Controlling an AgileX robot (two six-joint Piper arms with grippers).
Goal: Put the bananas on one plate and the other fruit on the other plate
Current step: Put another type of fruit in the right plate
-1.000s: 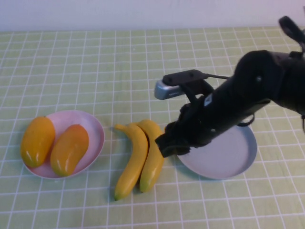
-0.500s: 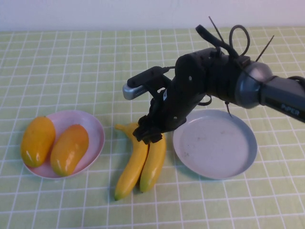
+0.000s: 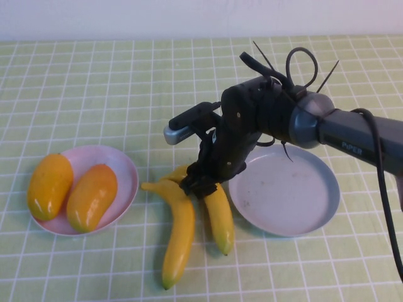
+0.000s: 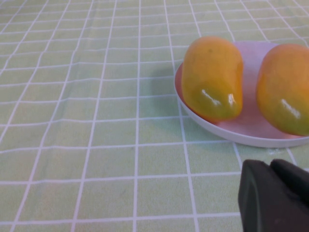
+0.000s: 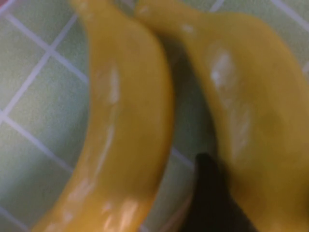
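Green checked cloth carries everything. Our right gripper (image 3: 200, 184), jaws spread, stands between two bananas (image 3: 179, 236), which fan away from it toward us. Beside it: grey-blue plate (image 3: 313, 217). Mangoes (image 3: 92, 196) fill pink plate (image 3: 125, 170); left gripper (image 4: 275, 195) clamped nearby.

black right arm (image 3: 252, 132) with looped cables.

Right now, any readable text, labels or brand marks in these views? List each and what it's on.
"PIPER": white lettering on the grey forearm link of the right arm, high view; small, only just legible.
Nothing else: no print shows on the two long yellow bananas, the two oval orange-yellow fruits, the pale pink-lilac round plate, the grey-blue round plate or the green checked tablecloth.
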